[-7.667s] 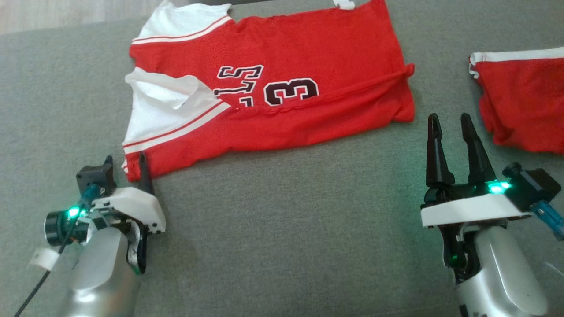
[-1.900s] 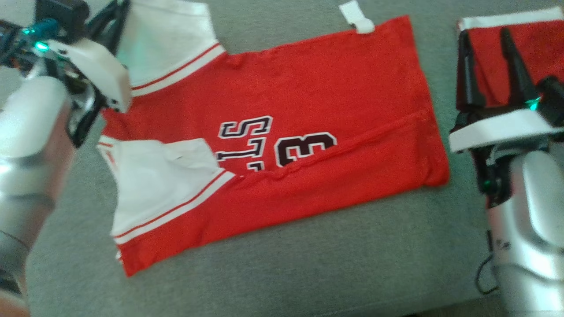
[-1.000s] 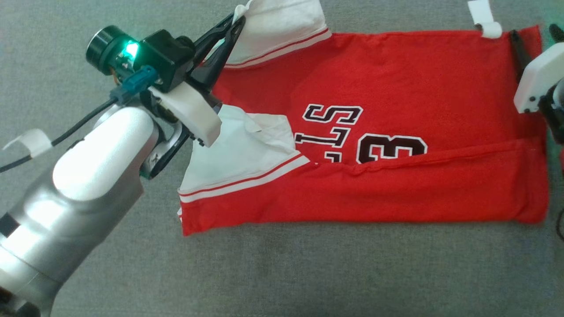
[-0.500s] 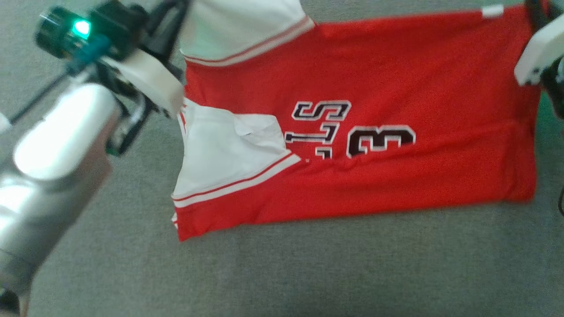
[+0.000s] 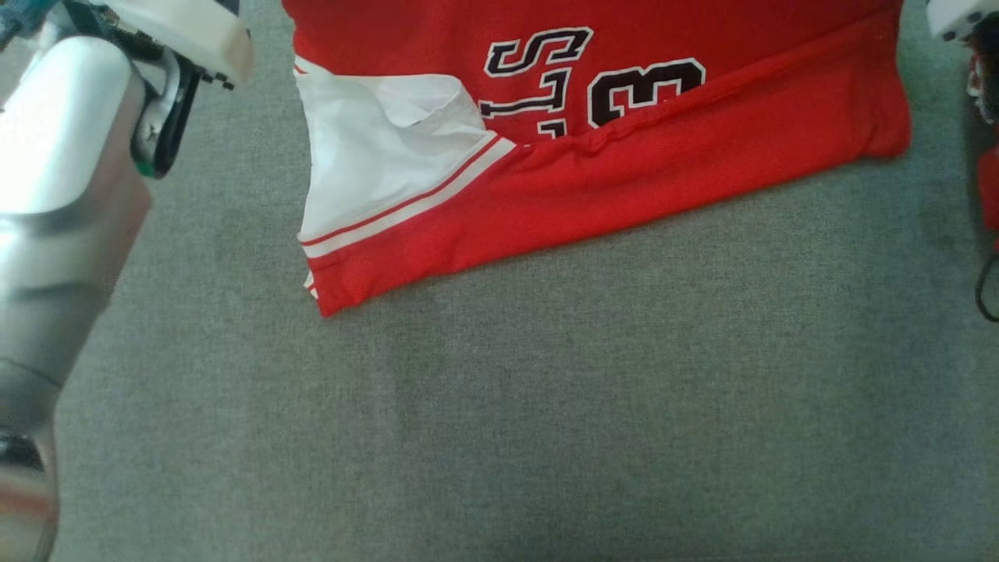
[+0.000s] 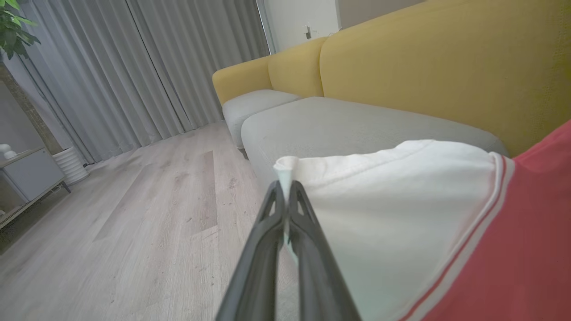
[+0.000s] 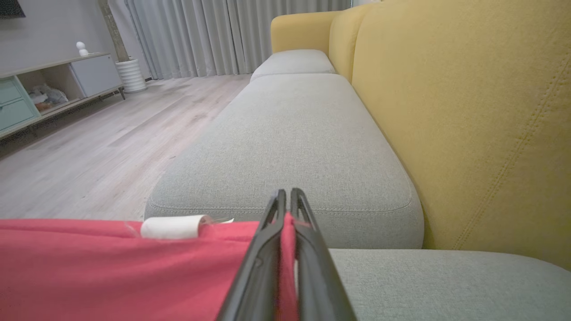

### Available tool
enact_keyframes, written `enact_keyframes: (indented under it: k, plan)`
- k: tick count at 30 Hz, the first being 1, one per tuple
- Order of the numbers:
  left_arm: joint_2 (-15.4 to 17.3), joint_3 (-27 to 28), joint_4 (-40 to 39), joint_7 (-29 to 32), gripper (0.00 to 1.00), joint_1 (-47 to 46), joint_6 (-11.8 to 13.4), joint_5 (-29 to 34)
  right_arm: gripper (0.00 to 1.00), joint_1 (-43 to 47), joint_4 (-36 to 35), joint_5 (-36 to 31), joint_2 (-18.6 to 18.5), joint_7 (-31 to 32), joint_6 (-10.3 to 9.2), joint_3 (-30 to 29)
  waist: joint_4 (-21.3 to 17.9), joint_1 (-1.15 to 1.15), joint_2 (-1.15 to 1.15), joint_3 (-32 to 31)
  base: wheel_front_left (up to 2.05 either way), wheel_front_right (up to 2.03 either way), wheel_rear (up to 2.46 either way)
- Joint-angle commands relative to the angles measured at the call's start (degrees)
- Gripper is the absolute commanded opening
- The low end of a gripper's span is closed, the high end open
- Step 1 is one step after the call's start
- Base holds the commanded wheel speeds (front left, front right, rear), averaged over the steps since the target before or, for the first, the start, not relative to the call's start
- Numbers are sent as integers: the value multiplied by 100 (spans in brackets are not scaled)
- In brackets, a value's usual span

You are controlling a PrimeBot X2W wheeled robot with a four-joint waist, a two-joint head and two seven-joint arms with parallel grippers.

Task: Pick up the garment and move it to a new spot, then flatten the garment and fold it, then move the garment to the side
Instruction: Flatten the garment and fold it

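Broadly, the grey sofa seat carries everything, with its yellow backrest rising behind. Across the cushion lies the red basketball jersey, its near edge resting on the upholstery and a long lower flap turned up over part of the black numerals. The left gripper has its fingers pressed together on the corner of the white sleeve. The right gripper pinches a ridge of the red hem, near a small white tab. The jersey looks light and limp, likely to sag between the two holds and drag a little on the rough fabric. Opposite far corners seem the sensible places to grip, kept level and taut so the flap does not spill open.
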Motion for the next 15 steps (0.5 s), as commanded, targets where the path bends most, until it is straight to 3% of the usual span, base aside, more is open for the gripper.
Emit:
enact_keyframes:
  k: [1,10,15]
  plan:
    - [188,235,21,-83,0,-263,-30,38,0,-115,-109,62,19,-75,-4,57,13,0,0,-16,0,0,0]
    - [-16,-87,393,-242,0,93,-487,66,0,287,42,596,-169,97,-4,627,232,0,0,-234,0,0,0]
    - [55,-383,202,52,0,437,-736,9,0,704,-74,906,-610,470,-4,1267,390,0,0,-395,0,0,0]
